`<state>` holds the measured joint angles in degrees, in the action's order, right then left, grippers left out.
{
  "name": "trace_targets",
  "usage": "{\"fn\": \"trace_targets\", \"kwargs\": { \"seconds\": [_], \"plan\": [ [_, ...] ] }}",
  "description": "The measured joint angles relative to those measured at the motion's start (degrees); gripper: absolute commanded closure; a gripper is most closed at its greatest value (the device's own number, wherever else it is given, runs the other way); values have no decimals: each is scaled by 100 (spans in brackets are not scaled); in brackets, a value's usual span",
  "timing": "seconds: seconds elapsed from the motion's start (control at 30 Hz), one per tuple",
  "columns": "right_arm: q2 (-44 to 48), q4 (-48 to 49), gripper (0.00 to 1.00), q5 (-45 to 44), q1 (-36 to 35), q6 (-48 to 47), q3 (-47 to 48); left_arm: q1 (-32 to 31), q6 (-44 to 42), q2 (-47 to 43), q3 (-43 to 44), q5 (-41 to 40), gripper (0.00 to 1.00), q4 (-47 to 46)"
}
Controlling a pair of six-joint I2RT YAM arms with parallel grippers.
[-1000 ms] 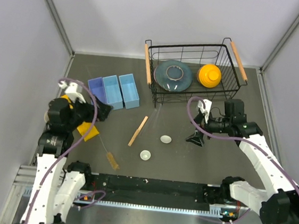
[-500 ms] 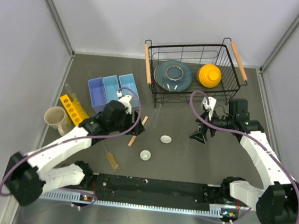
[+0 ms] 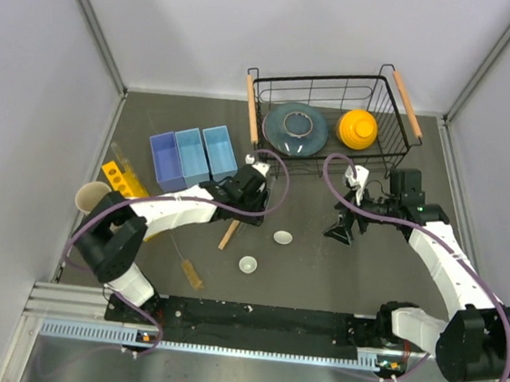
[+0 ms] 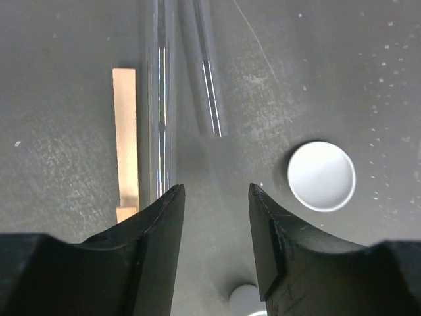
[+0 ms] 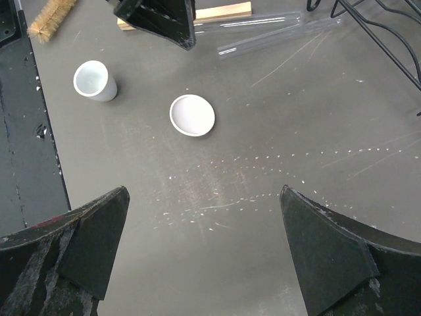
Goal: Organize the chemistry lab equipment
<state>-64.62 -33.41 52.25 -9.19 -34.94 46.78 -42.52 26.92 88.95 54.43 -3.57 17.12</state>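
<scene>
Two sets of jaws, both spread open and empty. The left jaws hang low over the desk (image 3: 319,280) with bare surface showing in the gap. The left tip sits right over the near end of a long clear glass tube (image 4: 161,99). A shorter tube (image 4: 204,72) stops just ahead of the gap. A tan wooden stick (image 4: 125,138) lies right alongside the long tube, close enough that I can't tell if they touch. Off to the right there's a shallow white dish (image 4: 321,176), and a little white cup (image 4: 247,299) peeks in near the bottom edge.

The right jaws are parked wide open above the desk, well apart from the dish. The amber-bristled brush (image 3: 193,276) lies near the front edge, and the three blue bins (image 3: 195,155) sit back left.

Looks to me like the left arm is lining up a tube pickup. Next it probably needs a small sideways nudge so one tube sits between the jaws without the stick, then a drop and a gentle squeeze, since round glass could roll away.
</scene>
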Motion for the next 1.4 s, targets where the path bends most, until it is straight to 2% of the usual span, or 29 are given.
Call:
{"fn": "trace_targets", "kwargs": {
  "seconds": [0.27,1.1,1.4],
  "plan": [
    [-11,0,1,-13,0,-7,0,-22,-164,608,264,-286,52,197],
    [-144,0,1,-48,2,-55,-2,-55,-310,754,483,-835,49,577],
    [-144,0,1,-57,2,-66,-4,-57,-308,874,649,-944,51,745]
  ]
}}
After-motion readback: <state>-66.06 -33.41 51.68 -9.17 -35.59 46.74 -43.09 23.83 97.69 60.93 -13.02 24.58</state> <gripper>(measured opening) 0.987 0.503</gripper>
